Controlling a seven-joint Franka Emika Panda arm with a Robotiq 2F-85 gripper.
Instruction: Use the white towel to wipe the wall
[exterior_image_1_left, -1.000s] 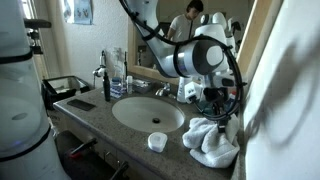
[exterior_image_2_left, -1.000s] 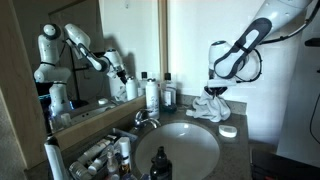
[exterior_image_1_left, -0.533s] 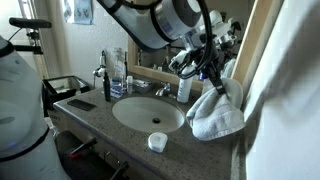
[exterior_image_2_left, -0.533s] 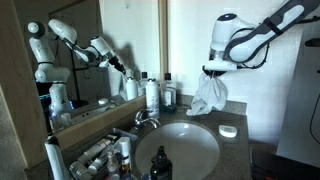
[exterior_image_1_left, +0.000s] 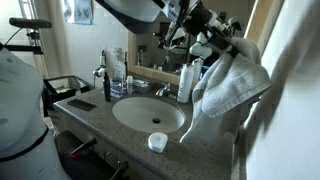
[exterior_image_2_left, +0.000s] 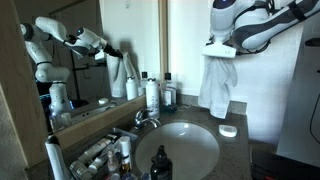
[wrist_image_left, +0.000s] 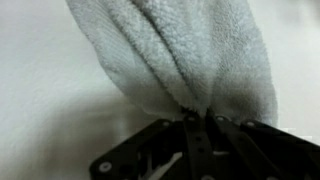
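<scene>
My gripper (exterior_image_1_left: 213, 44) is shut on the white towel (exterior_image_1_left: 232, 82) and holds it high above the counter. The towel hangs down from the jaws in both exterior views (exterior_image_2_left: 217, 84). It hangs close to the white wall (exterior_image_1_left: 290, 90) at the right of the sink; whether it touches the wall I cannot tell. In the wrist view the towel (wrist_image_left: 185, 55) fills the upper picture, pinched between the dark jaws (wrist_image_left: 197, 120), with the pale wall (wrist_image_left: 50, 90) behind it.
A granite counter (exterior_image_1_left: 100, 115) holds an oval sink (exterior_image_1_left: 147, 112), a faucet (exterior_image_1_left: 163, 90), bottles (exterior_image_1_left: 114, 72) near the mirror (exterior_image_1_left: 215, 25), and a small white container (exterior_image_1_left: 157, 142) at the front. A small white dish (exterior_image_2_left: 228, 131) lies beside the basin.
The gripper has lifted the towel from the counter, up and toward the wall. The towel now hangs free, its lower end just above the counter.
</scene>
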